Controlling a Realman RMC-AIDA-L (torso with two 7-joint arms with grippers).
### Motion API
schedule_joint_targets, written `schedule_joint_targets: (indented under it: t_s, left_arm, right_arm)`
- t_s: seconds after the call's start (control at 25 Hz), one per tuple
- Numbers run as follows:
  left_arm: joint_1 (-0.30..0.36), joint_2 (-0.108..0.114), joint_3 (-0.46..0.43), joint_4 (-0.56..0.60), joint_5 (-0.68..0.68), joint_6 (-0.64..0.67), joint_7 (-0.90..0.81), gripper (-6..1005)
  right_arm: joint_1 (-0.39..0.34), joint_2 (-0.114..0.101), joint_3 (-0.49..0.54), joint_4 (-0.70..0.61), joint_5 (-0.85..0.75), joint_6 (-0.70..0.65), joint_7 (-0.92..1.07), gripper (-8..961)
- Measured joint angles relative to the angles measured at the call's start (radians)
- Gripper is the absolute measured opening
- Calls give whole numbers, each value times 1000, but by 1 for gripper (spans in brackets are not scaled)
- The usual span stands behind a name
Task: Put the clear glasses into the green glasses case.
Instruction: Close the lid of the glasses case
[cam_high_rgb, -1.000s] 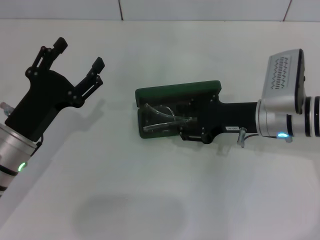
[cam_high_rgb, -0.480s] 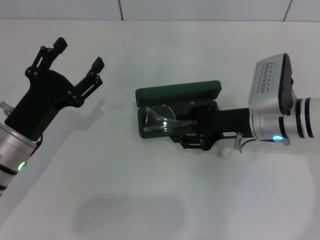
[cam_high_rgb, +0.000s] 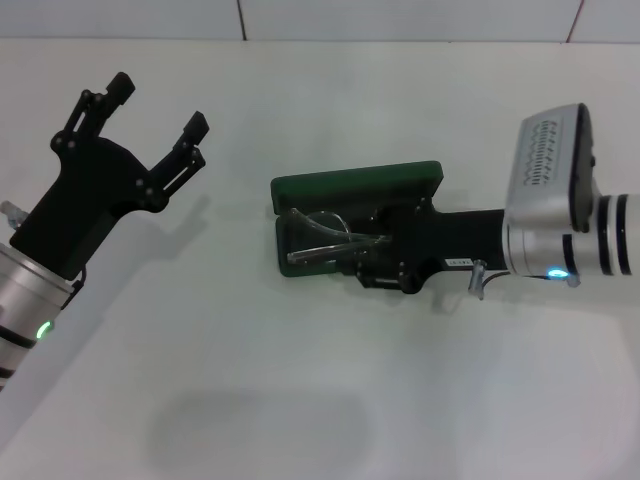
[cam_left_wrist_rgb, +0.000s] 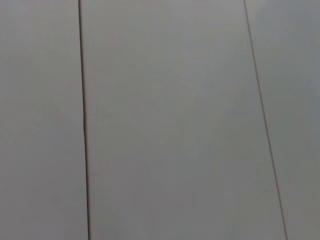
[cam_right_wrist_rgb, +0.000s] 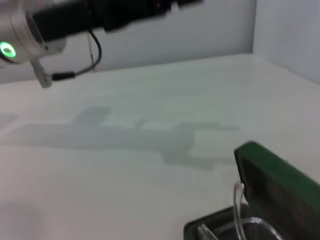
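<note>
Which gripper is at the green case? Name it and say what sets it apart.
The right gripper: it reaches over the open green glasses case, beside the clear glasses. The left gripper hangs open, away from the case.

The green glasses case (cam_high_rgb: 345, 200) lies open on the white worktop (cam_high_rgb: 300, 400), lid raised along its far side, with the clear glasses (cam_high_rgb: 322, 238) resting in its dark tray. The right claw (cam_high_rgb: 375, 255) reaches into the case's right end from the right; its fingers blend with the dark interior, so their grip is unclear. The left claw (cam_high_rgb: 160, 125) hovers spread wide, well apart to the left
</note>
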Motion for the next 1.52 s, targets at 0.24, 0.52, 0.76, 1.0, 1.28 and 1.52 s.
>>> schedule_joint_targets:
  t_s: [0.24, 0.52, 0.76, 1.0, 1.28, 1.52]
  left_arm:
    - [3, 0, -7, 0, -5, -1, -6, 875]
    - [-12, 2, -7, 1, -7, -6, -163, 875]
    - [-84, 4, -3, 45, 57, -138, -429, 875]
    - [-169, 4, -1, 85, 137, -332, -547, 875]
    - [-329, -2, 0, 102, 326, -597, -708, 875]
    - [-403, -7, 54, 91, 376, -679, -775, 875]
  right_arm:
    - [-103, -9, 79, -137, -2, -87, -11, 532]
    - [-167, -2, 378, -141, 3, -255, -11, 531]
    - [-203, -4, 537, -100, 95, -387, -97, 533]
    - [-245, -45, 616, -29, 73, -573, -241, 533]
    - [-251, -126, 626, -19, -255, -741, -232, 532]
    - [-241, -122, 628, -19, -387, -742, -232, 532]
